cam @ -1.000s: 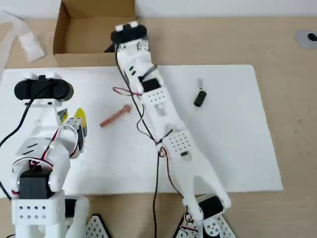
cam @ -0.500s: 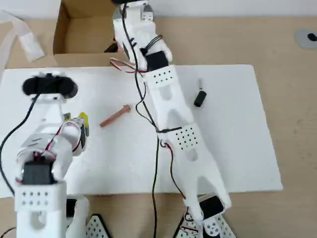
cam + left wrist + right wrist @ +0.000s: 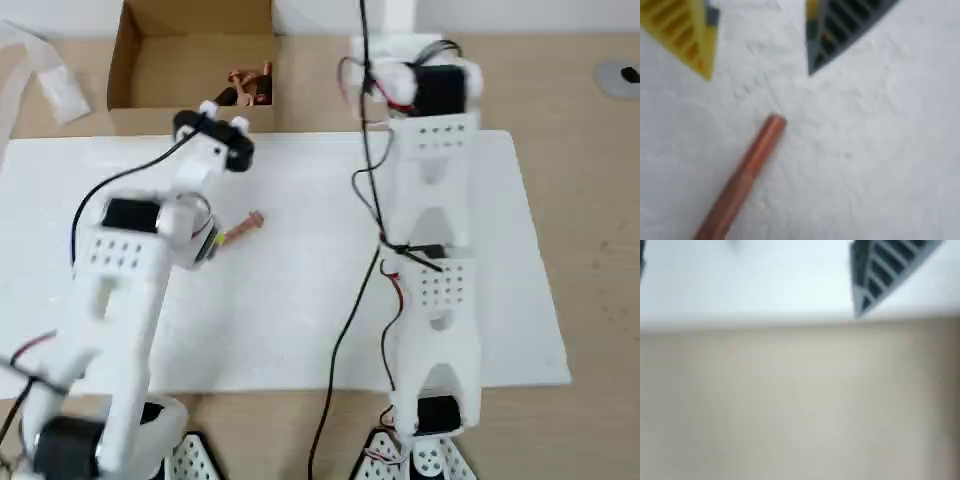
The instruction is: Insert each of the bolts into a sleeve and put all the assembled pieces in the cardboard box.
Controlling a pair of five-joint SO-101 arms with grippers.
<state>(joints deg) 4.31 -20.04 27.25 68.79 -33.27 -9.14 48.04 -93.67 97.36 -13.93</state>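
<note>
**Over the white board (image 3: 300, 330): left gripper (image 3: 757, 75) open above the bolt (image 3: 742, 175), grasp not yet made**

On the near side of the board, the left arm (image 3: 120, 280) leans out from its base. Its gripper hangs low over the surface, jaws apart and nothing between them.

The bolt, copper-coloured, lies flat on the board. Its end sits just short of the gap between the two fingers (image 3: 690, 35) and touches neither. Its body runs off obliquely from the gripper.

Assessment: the step in hand appears to be picking up this bolt.
- The jaws should straddle the body of the bolt, not its tip.
- The wrist should be turned so the fingers close across the bolt rather than along it.
- The closure should be gentle, since a round bolt pinched at its end is likely to roll or slip out.
- One end should stay clear to go into a sleeve.

Further out, the right arm (image 3: 435, 200) stretches over the board towards its far edge. Beyond the board, at the far left, the cardboard box (image 3: 120, 60) holds assembled pieces (image 3: 248, 85).
</note>
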